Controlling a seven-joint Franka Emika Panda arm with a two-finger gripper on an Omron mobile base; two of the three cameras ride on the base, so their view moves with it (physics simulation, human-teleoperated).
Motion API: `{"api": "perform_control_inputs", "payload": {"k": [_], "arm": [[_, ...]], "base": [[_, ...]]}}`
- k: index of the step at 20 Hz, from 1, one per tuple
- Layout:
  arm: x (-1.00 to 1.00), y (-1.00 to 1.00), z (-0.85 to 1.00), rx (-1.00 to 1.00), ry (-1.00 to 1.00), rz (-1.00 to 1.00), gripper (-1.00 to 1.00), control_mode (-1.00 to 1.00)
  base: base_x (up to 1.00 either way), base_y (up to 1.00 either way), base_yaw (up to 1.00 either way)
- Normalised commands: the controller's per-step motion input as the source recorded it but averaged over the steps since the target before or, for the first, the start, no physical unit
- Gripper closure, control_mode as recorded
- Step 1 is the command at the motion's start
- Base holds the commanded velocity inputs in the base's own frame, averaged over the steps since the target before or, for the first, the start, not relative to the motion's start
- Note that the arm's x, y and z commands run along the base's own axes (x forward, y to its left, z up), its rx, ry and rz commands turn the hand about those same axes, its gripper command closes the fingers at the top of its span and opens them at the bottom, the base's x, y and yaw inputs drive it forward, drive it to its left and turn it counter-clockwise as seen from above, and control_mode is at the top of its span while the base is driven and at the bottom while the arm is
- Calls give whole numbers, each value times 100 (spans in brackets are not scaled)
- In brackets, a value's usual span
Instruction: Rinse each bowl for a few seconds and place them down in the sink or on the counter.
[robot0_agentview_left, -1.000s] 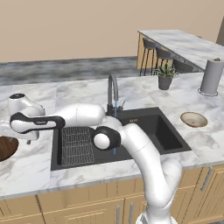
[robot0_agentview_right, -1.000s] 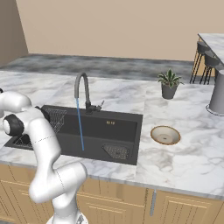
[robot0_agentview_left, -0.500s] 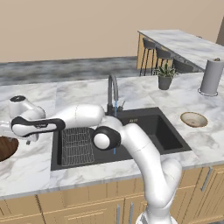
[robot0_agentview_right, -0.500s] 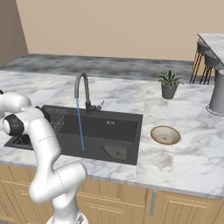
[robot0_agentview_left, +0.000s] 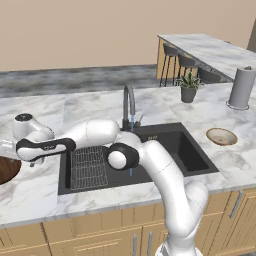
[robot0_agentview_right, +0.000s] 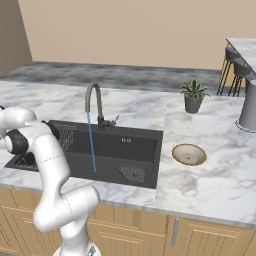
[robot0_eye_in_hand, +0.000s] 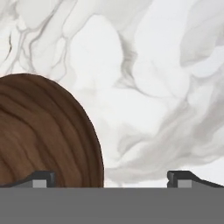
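Hand view: wide-open gripper (robot0_eye_in_hand: 111, 177) above wooden bowl (robot0_eye_in_hand: 41, 133), nothing held; tap (robot0_agentview_left: 129, 102) running. Tan bowl (robot0_agentview_left: 221, 136) untouched; rinsing apparently not begun.

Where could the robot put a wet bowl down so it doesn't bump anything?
Bare marble counter lies behind the sink, left of the tap. More lies in front of and behind the tan bowl. It is crowded at the far left, where the open gripper hovers by the brown bowl.

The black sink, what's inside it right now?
Inside the sink: a wire rack at one end, a mesh strainer on the floor, and water running from the tap. The arm covers part of the basin; no bowl shows inside.
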Motion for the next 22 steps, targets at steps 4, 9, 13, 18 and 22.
{"api": "perform_control_inputs", "payload": {"k": [4,9,13,18,22], "arm": [[4,12,-17,7,-2,0,-100,-100],[8,15,-18,5,0,0,-100,-100],[10,26,-13,3,0,0,-100,-100],[12,25,-14,1,0,0,-100,-100],[18,29,-6,0,0,0,-100,-100]], "base": [[0,0,0],[0,0,0],[0,0,0],[0,0,0],[0,0,0]]}}
